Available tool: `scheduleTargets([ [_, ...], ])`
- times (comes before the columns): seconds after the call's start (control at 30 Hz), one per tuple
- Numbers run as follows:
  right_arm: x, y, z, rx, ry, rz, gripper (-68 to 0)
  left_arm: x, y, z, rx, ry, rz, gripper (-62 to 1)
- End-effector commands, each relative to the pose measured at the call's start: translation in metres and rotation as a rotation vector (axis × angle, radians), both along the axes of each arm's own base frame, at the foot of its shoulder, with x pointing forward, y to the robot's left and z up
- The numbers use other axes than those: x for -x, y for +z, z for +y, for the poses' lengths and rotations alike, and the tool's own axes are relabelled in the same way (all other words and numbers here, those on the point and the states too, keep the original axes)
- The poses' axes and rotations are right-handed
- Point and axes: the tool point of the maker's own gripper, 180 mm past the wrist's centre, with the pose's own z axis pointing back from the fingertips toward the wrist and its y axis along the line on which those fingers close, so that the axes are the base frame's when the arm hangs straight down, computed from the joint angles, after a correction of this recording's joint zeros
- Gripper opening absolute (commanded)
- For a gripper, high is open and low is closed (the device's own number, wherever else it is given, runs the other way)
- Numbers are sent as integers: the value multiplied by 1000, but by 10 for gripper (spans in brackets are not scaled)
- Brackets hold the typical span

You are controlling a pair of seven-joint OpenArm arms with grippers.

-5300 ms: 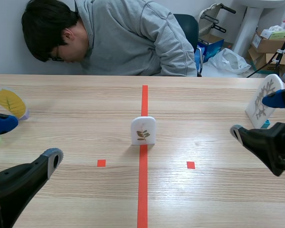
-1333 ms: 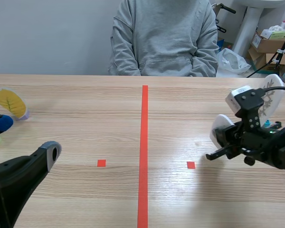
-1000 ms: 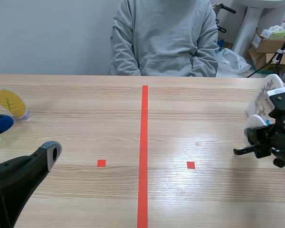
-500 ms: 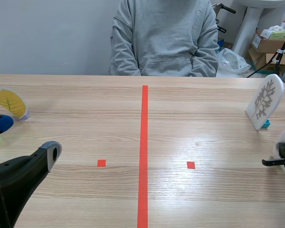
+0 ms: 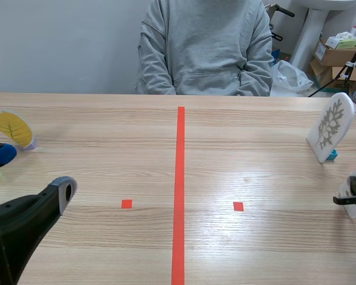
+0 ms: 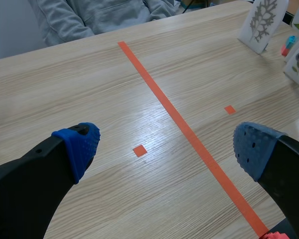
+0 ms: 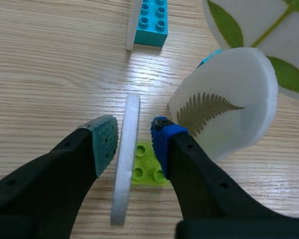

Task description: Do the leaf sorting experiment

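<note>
Your right claw (image 7: 134, 142) is sitting at the desk's (image 5: 225, 154) 3 o'clock edge. It is straddling a white card (image 7: 123, 189) that is standing edge-on to it on a green brick (image 7: 145, 172). Its fingers are standing slightly apart. The grey-green pad (image 7: 105, 142) is sitting just beside the card, and a thin gap is showing between the card and the blue pad (image 7: 162, 138), so nothing is being pinched.

At 2 o'clock from that claw a round fern-leaf card (image 7: 224, 112) is standing just beside it, and at 12 o'clock a turquoise brick (image 7: 152, 22) is lying.

Your left claw (image 6: 167, 149) is hanging spread wide over the desk near 8 o'clock, gripping nothing. A yellow-leaf card (image 5: 12, 127) is standing at 9 o'clock and a lacy-leaf card (image 5: 328, 126) at 2 o'clock. A person in a grey hoodie (image 5: 204, 47) is sitting at 12 o'clock.
</note>
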Motion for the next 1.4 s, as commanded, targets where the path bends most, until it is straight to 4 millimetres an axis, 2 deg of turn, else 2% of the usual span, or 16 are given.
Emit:
scheduleTargets([
  [0.0, -8, 13, -8, 25, 4, -32, -449, -2, 5, 0, 17, 4, -19, -37],
  [0.2, -7, 13, -8, 25, 4, -31, -299, -2, 5, 0, 17, 4, -19, -37],
  [0.37, -5, 10, -8, 33, 8, -17, -266, -2, 5, 0, 17, 4, -19, -37],
  [0.5, 3, 3, -6, 19, 18, 9, -166, -2, 5, 0, 17, 4, -19, -37],
  [0.63, 19, -1, 8, -1, 82, 34, -156, -2, 5, 0, 16, 3, -19, -37],
  [0.7, 30, 4, 17, 9, 124, 20, -156, -2, 5, 0, 16, 3, -18, -37],
  [0.83, 54, 24, 33, 44, 212, -25, -156, -2, 5, 0, 16, 3, -18, -37],
  [0.93, 72, 46, 45, 65, 278, -54, -156, -2, 5, 0, 15, 3, -18, -37],
  [1.03, 82, 70, 53, 57, 316, -86, -156, -2, 4, 0, 15, 3, -18, -37],
  [1.2, 85, 108, 80, -36, 409, -134, -156, -2, 5, 0, 15, 4, -18, -37],
  [1.37, 75, 143, 109, -51, 484, -197, -156, -2, 5, 0, 15, 4, -18, -37],
])
